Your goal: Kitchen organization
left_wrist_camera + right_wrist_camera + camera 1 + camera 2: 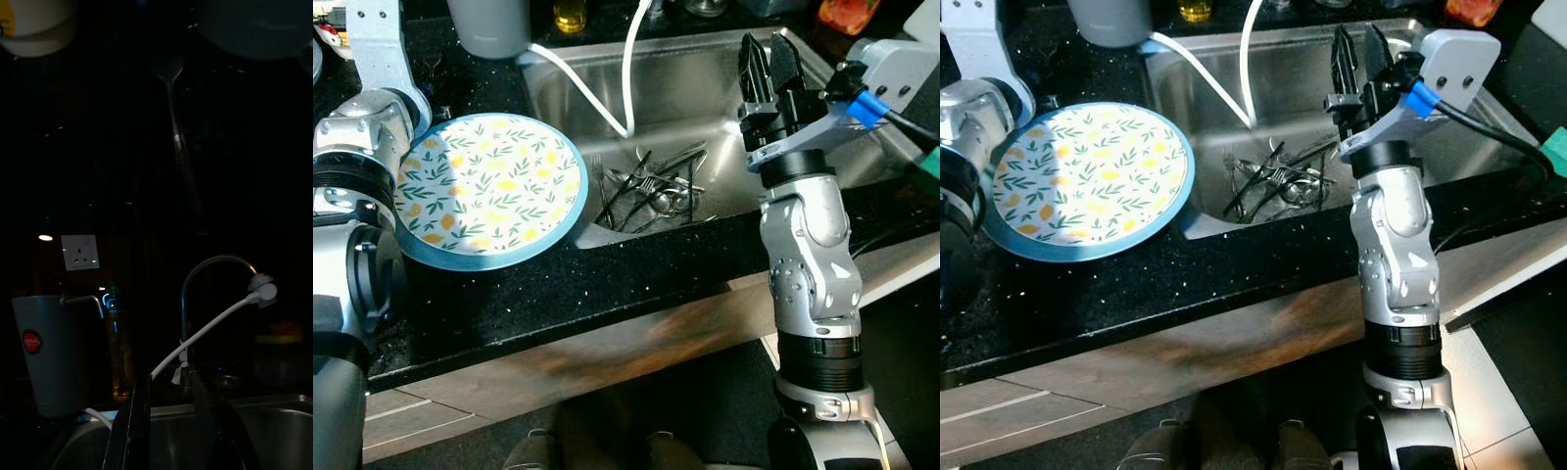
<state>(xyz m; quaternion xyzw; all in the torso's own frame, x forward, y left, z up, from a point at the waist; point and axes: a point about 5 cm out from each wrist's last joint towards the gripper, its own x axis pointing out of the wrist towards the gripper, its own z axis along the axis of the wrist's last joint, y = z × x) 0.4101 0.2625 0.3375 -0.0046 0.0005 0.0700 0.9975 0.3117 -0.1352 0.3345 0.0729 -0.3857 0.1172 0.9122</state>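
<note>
A lemon-patterned plate (489,186) with a blue rim lies flat on the black counter, its edge overhanging the steel sink (724,69). Several forks and spoons (656,191) lie piled in the sink's near left corner. My right gripper (767,41) is raised above the sink's right half, fingers pointing up and away, open with nothing between them. In the right wrist view the same fingers (139,431) frame the faucet (195,279). My left arm (372,59) reaches along the counter at far left. The dark left wrist view shows a fork (173,122) lying on the counter.
A white hose (631,69) drops from the faucet into the sink. A grey cup (489,24) and a bottle of yellow liquid (570,15) stand behind the sink. A pale bowl (36,24) and a bluish container (254,27) sit beyond the fork. The counter's front edge is close.
</note>
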